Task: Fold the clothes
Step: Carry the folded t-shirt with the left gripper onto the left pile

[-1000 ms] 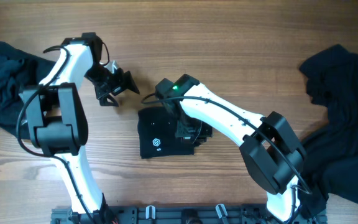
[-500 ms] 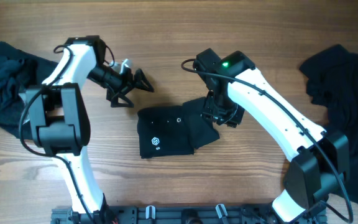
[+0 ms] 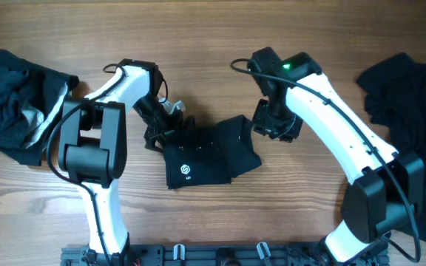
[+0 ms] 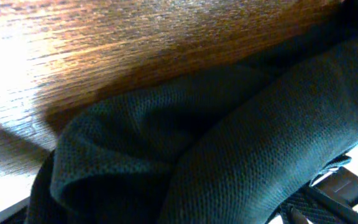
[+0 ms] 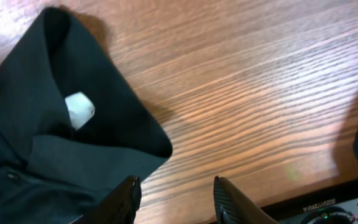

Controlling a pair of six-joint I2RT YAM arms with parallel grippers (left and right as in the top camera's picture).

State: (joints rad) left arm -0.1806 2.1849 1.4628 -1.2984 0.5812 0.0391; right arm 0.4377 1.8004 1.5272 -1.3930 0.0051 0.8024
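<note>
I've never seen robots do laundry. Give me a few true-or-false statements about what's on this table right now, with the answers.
1. The black garment in the middle bears a small white logo. True.
2. The right gripper is clamped on that garment. False: its fingers are open and empty, over bare wood beside the garment's corner.
3. A left pile and a right pile of dark clothes lie at the ends of the wooden table. True.
4. The left gripper hangs over the left pile. False: it is at the middle garment's upper left edge.
</note>
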